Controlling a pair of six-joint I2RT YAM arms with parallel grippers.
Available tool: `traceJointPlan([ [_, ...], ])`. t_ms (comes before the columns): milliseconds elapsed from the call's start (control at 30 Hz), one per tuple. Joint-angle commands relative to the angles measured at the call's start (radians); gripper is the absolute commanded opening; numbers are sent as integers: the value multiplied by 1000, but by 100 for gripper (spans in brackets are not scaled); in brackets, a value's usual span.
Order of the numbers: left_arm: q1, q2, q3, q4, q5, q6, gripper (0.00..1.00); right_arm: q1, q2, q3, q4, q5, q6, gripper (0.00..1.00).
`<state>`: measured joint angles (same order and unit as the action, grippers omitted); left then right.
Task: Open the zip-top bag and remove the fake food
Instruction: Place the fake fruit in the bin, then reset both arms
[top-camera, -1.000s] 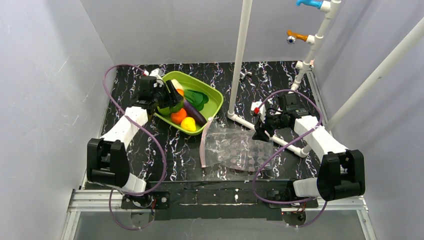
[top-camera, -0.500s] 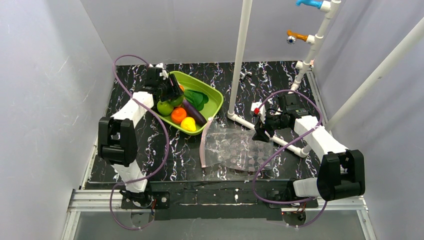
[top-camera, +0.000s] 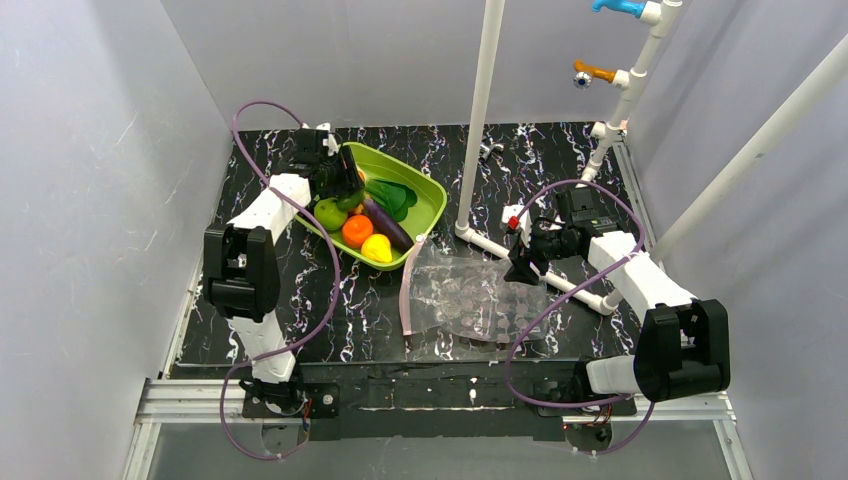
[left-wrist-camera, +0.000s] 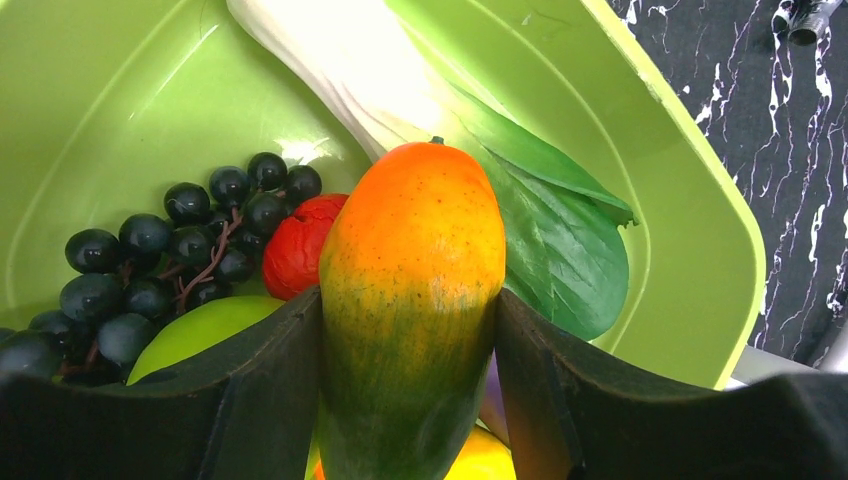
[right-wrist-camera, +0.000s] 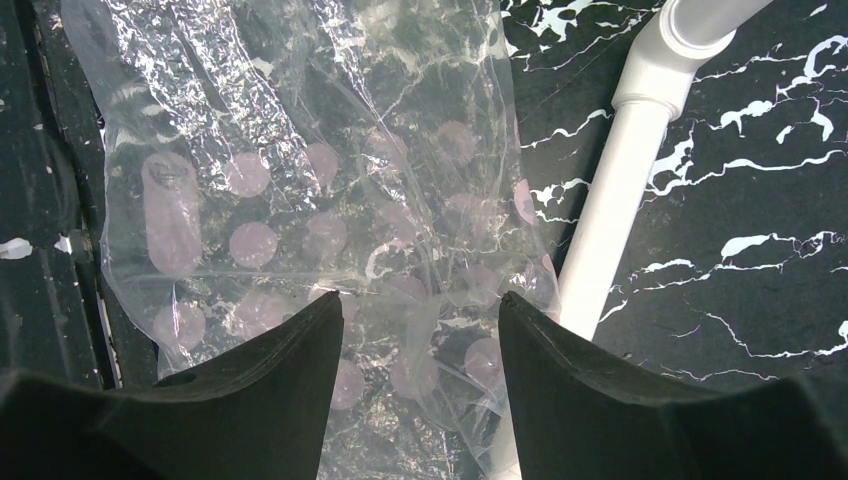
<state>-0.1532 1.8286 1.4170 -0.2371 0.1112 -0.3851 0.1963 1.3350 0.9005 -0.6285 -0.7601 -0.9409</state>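
My left gripper (top-camera: 343, 184) (left-wrist-camera: 410, 300) is shut on an orange-and-green fruit (left-wrist-camera: 415, 240), one piece of the fake food, held just over the lime-green tray (top-camera: 432, 196) (left-wrist-camera: 700, 200). In the tray lie dark grapes (left-wrist-camera: 170, 260), a red fruit (left-wrist-camera: 293, 252), a green apple (top-camera: 330, 213), an orange (top-camera: 357, 230), a lemon (top-camera: 377, 248), an eggplant (top-camera: 390, 228) and a leafy green (left-wrist-camera: 560, 240). The zip-top bag (top-camera: 470, 295) (right-wrist-camera: 320, 180) lies flat and looks empty, its pink zip strip (top-camera: 407, 285) at the left. Above the bag's right edge my right gripper (top-camera: 522, 262) (right-wrist-camera: 420, 310) hangs open.
A white upright pipe (top-camera: 480, 110) stands behind the bag, and its foot pipe (right-wrist-camera: 610, 220) runs along the bag's right edge. More white pipes with a blue tap (top-camera: 620, 6) and an orange tap (top-camera: 592, 72) rise at the back right. Grey walls close the sides.
The left arm has lowered its gripper and carried it, still holding the fruit, a little farther back over the tray. The right arm and the bag have not moved.
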Motion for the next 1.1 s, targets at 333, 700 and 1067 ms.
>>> traceJointPlan([
  [333, 5, -98, 24, 7, -21, 35, 75, -6, -26, 1, -10, -33, -14, 67],
  [700, 6, -248, -61, 41, -29, 60, 98, -8, -37, -4, -29, -57, -43, 68],
  [1067, 7, -460, -216, 37, 8, 55, 98, -10, -50, -8, -68, -92, -101, 69],
])
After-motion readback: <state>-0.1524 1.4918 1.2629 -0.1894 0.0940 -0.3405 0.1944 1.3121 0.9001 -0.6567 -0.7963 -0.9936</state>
